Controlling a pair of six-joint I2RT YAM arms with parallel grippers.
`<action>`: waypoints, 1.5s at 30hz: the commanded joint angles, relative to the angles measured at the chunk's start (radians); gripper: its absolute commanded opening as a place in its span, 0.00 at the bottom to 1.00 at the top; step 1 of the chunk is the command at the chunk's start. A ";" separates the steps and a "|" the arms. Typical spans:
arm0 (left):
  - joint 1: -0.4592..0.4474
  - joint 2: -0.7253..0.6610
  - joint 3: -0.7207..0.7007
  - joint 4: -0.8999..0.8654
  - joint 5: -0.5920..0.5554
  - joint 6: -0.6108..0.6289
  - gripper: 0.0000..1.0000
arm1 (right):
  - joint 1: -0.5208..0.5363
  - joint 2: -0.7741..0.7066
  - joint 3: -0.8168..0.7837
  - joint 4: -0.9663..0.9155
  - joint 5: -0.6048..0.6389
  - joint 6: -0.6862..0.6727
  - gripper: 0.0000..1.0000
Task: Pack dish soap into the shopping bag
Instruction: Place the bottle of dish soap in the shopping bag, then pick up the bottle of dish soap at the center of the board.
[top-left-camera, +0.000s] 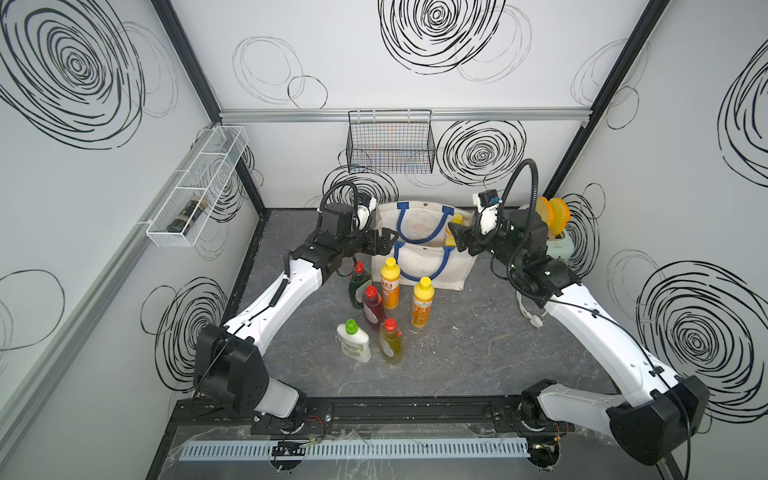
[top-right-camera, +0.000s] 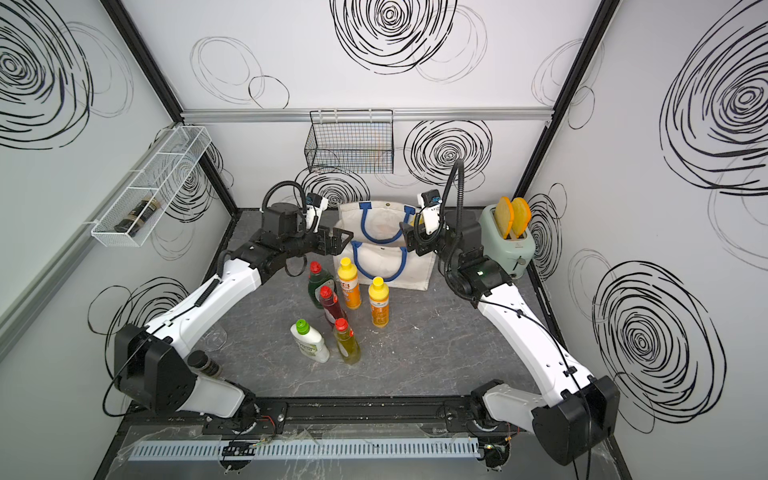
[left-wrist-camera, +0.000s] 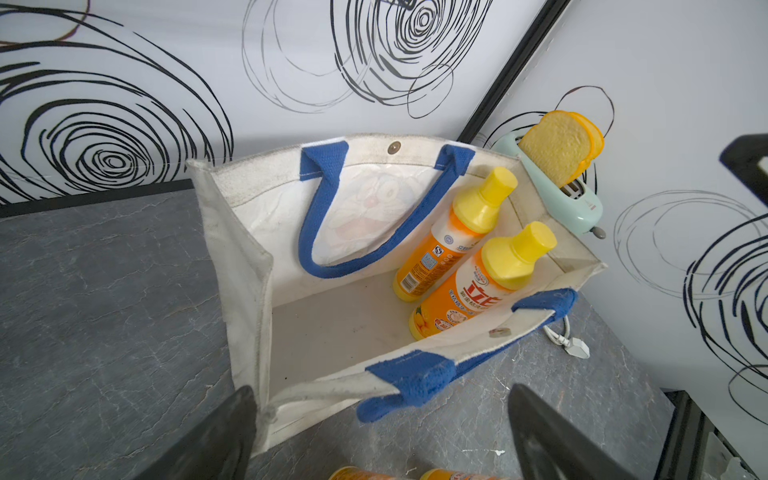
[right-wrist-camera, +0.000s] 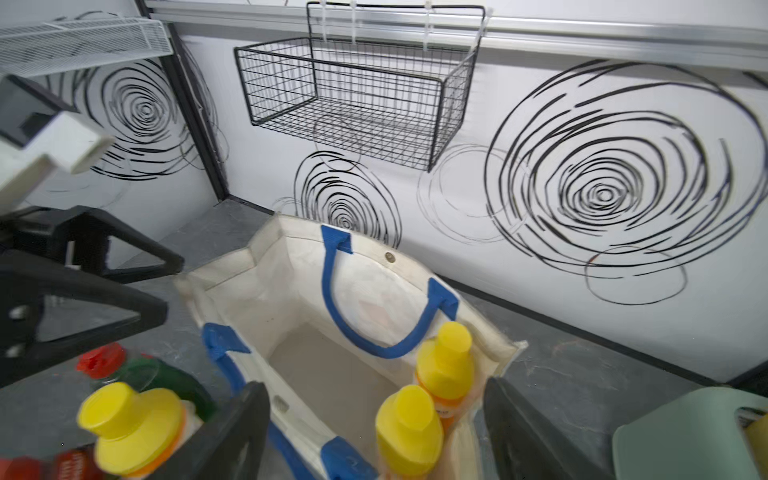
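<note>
Shopping bag (left-wrist-camera: 243, 266): standing open at the back of the surface (top-left-camera: 478, 353), mouth gaping upward; one blue handle is drooping into the opening, the other is hanging over the front wall.
Packed soap: the first packed bottle (left-wrist-camera: 453, 245) and the second packed bottle (left-wrist-camera: 478, 286), both orange with yellow caps, are leaning side by side inside the bag, at the end nearest the right arm.
Loose soap: six bottles are standing upright on the surface in front of the bag — the dark green bottle (top-left-camera: 358, 286), the red bottle (top-left-camera: 372, 307), the left orange bottle (top-left-camera: 390, 284), the right orange bottle (top-left-camera: 422, 303), the white bottle (top-left-camera: 353, 340) and the yellow-green bottle (top-left-camera: 390, 343).
Right claw (top-left-camera: 458, 240): hovering over the bag's right end, above the packed pair; its jaws are standing wide and gripping nothing, the yellow cap below lying clear of both fingers.
Left claw (top-left-camera: 386, 242): hovering at the bag's opposite end, jaws spread wide, carrying nothing.
Progress: two of the eight bottles are sitting in the bag — roughly a quarter packed, by this count, with six pickups remaining.
Next step (judgement): the loose cluster is lying nearer the left arm, so that arm is looking better placed to reach it.
Surroundings: the toaster (top-right-camera: 509, 245) is standing beside the bag and the black wire basket (top-left-camera: 390, 158) is hanging on the back wall; neither is taking part.
</note>
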 joint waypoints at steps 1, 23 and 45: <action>0.004 -0.043 -0.019 0.070 0.012 -0.003 0.96 | 0.076 -0.030 0.014 -0.080 0.051 -0.072 0.96; 0.012 -0.042 -0.019 0.067 0.005 -0.004 0.96 | 0.340 -0.265 -0.278 -0.049 -0.055 -0.050 1.00; 0.009 -0.041 -0.020 0.068 0.009 -0.009 0.96 | 0.352 -0.312 -0.464 0.056 -0.054 0.016 0.87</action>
